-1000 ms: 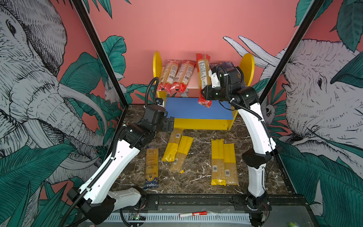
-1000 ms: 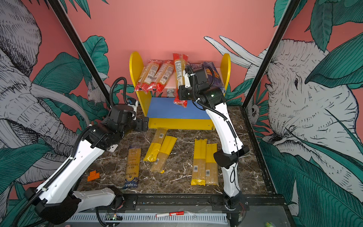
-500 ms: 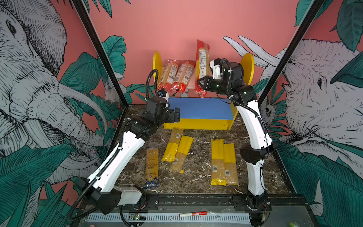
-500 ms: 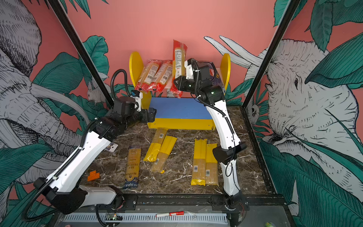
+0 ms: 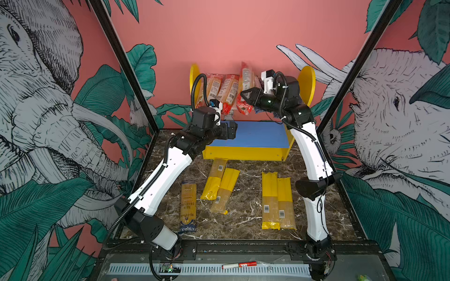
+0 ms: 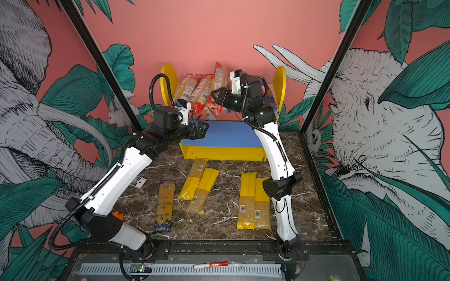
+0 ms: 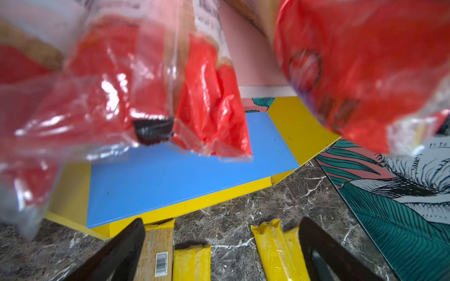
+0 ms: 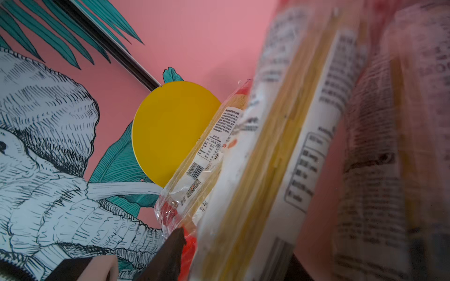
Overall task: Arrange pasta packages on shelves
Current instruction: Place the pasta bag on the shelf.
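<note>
Since a second ago the right arm has lifted the third red-ended pack point(image 5: 246, 80) from hanging in front of the shelf point(image 5: 307, 82) up onto its top board, beside two like packs point(image 5: 222, 88). The left arm has climbed towards the blue lower board point(image 5: 258, 133). The right gripper point(image 5: 244, 95) sits at the pack's lower red end, but whether it is pinching or has let go I cannot tell. The left gripper point(image 7: 222, 220) is spread wide and empty, just under the overhanging red ends. The pack stands steeper than its neighbours, so once freed it may slide forward off the board, and the left fingers could snag the crinkled ends. The wrapper is clear and glossy, with pale spaghetti and a white label inside. Five other packs point(image 5: 277, 200) lie on the floor.
</note>
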